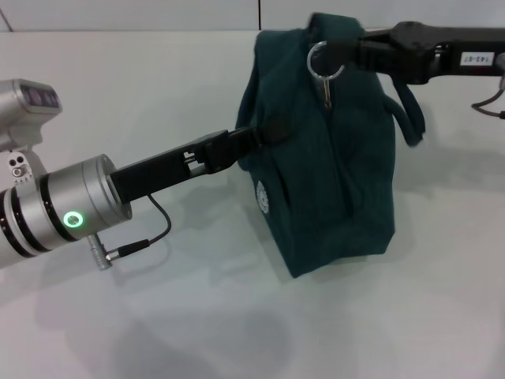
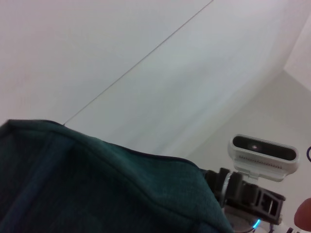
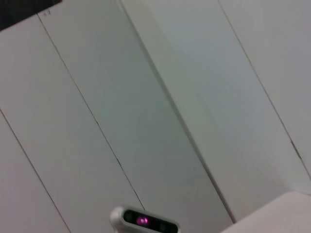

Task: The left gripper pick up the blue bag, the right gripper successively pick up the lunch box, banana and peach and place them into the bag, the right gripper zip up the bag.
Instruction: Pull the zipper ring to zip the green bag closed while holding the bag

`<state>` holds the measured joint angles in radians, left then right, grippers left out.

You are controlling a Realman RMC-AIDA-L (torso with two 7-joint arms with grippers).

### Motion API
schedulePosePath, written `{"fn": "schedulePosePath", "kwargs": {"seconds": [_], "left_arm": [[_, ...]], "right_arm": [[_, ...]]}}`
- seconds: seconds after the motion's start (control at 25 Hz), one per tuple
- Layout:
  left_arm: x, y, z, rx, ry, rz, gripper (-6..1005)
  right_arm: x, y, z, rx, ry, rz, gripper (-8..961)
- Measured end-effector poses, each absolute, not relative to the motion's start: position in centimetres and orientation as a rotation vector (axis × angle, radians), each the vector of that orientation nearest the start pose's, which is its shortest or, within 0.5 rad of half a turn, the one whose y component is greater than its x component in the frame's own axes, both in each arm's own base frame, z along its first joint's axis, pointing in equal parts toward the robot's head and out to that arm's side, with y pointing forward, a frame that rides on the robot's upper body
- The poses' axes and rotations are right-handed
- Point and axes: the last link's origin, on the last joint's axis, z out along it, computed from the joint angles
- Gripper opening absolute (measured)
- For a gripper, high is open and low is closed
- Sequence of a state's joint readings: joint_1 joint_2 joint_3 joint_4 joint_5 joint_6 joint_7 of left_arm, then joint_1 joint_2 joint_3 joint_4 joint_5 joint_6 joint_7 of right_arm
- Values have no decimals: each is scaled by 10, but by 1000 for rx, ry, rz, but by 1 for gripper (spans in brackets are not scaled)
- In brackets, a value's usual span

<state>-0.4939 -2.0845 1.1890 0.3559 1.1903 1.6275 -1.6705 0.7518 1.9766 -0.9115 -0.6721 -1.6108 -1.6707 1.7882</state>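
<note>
While the blue bag (image 1: pixel 331 158) stands upright on the white table (image 1: pixel 197 316), both claws are at it from opposite sides. Bag sits right of centre in the head view, dark teal, mouth drawn together along the top. Small white round logo (image 1: pixel 263 197) faces the camera on the near-left panel. Silver ring pull (image 1: pixel 324 61) hangs at the top near end of the zip, its tab dangling straight down. One rope-like handle (image 1: pixel 410 106) loops down the bag's right side.

Left gripper (image 1: pixel 264 134) reaches in from the left, black finger bars pressed into the bag's upper left side, fingers closed on a fold of the fabric or a strap there; which of the two, I cannot tell. Silver-white left arm with a green ring light (image 1: pixel 73 219) trails back to the left edge.

Right gripper (image 1: pixel 341 49) comes in from the right at the bag's top, tips through the ring pull. Its fingers are together. White label (image 1: pixel 477 59) shows on its black body.

Left wrist view: teal fabric (image 2: pixel 97 189) fills the lower part, close up. Right wrist view: pale wall panels (image 3: pixel 146 97), and a white camera with a pink-lit lens at the bottom edge.
</note>
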Motion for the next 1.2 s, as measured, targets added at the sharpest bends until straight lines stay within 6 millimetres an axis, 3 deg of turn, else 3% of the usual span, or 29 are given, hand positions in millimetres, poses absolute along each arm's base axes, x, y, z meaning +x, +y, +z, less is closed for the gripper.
{"fn": "schedulePosePath", "kwargs": {"seconds": [0.72, 1.2], "left_arm": [[-219, 298, -39, -2504, -1345, -1517, 61], [-217, 296, -43, -2534, -1350, -1497, 92]], "right_arm": [[144, 387, 40, -2862, 669, 1050, 7], [136, 390, 41, -2878, 608, 1044, 7]]}}
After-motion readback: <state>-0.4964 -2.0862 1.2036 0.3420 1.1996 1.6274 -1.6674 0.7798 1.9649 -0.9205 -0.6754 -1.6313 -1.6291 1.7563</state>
